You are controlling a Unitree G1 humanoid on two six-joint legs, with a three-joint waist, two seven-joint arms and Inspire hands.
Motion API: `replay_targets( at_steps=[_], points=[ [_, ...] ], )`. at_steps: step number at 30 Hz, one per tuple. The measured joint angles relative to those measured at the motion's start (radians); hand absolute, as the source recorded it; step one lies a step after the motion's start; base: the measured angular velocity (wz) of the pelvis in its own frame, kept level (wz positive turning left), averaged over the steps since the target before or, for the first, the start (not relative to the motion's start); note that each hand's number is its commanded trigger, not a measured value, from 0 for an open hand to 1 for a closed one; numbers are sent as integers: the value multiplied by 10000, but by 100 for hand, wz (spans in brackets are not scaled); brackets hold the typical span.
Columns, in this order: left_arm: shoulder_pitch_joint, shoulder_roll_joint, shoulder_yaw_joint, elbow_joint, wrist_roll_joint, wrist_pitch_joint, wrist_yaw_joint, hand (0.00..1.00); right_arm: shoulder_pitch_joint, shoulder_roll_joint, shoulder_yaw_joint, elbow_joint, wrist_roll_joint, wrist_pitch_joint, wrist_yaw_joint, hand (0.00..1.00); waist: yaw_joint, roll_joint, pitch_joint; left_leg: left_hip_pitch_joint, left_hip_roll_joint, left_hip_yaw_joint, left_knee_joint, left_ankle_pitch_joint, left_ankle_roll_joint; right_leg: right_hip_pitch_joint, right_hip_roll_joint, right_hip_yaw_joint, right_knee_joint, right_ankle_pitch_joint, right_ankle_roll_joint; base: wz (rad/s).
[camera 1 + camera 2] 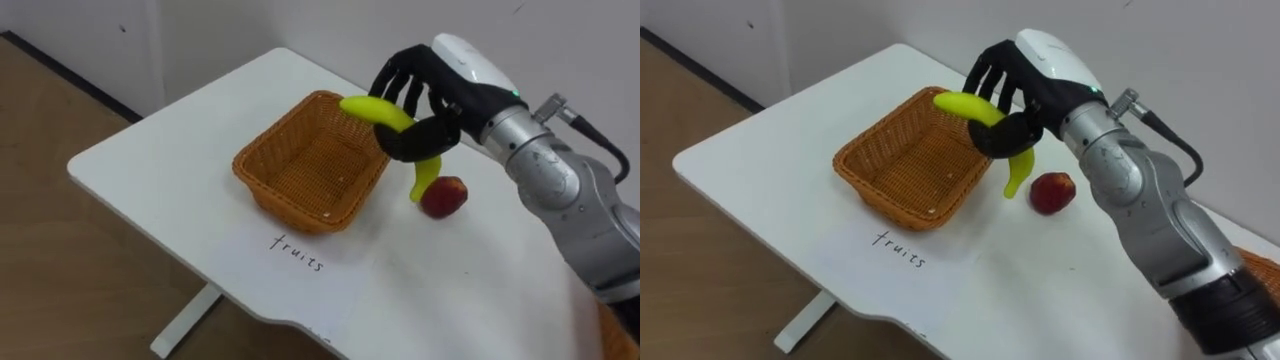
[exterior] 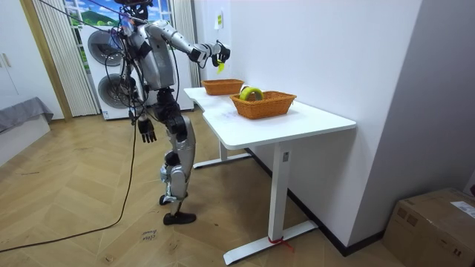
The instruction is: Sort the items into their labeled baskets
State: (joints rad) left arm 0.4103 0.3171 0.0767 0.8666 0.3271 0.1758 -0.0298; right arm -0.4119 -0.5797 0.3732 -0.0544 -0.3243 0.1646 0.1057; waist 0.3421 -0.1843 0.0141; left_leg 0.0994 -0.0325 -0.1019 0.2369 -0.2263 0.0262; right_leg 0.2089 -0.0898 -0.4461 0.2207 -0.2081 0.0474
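A yellow-green banana [image 1: 385,112] hangs over the right rim of an empty orange wicker basket [image 1: 310,160], its lower end pointing down outside the rim. My right hand [image 1: 428,131] is shut on it, thumb and fingers curled round its middle. A red apple [image 1: 444,196] lies on the white table [image 1: 170,140] just right of the basket, below the hand. In the room view I stand at the table's end with the right arm stretched out over that basket [image 2: 223,87], and my left hand [image 2: 148,132] hangs relaxed at my side.
A handwritten label [image 1: 297,252] marks the table in front of the basket. A second wicker basket [image 2: 264,104] with a green-yellow thing in it stands further along the table. The wall runs close behind the table. A washing machine [image 2: 104,81] stands behind me.
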Motion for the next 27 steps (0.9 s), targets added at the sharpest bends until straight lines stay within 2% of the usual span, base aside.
replay_targets(
  at_steps=[7,13,18,22,27],
  points=[
    [-3,-136,212,183,-3,76,-3,0,0,21,81,374,-54,108,-388,100,211,-15,-6,234,-50,-236,-68,2,-1,303,1,20,-13,-43,63,13],
    [189,-298,218,35,0,178,-52,0,0,399,81,419,-404,181,-389,100,216,-20,-10,308,-95,-433,-59,0,-2,438,-10,21,-21,-58,84,6],
    [361,-298,246,-233,24,237,-242,0,0,482,81,447,-391,330,-415,100,393,-20,-10,312,-133,-467,2,-2,4,459,-42,-2,-19,-59,86,1],
    [475,-283,268,-386,37,259,-319,0,0,668,89,581,-392,321,-495,100,514,-23,-11,315,-181,-574,18,21,25,486,-94,-229,-13,-81,116,7],
    [788,-252,264,-419,13,261,-311,0,0,662,347,907,-380,224,-735,100,690,-105,-70,246,-201,-623,24,39,21,426,-105,-242,2,-95,125,2]
  ],
)
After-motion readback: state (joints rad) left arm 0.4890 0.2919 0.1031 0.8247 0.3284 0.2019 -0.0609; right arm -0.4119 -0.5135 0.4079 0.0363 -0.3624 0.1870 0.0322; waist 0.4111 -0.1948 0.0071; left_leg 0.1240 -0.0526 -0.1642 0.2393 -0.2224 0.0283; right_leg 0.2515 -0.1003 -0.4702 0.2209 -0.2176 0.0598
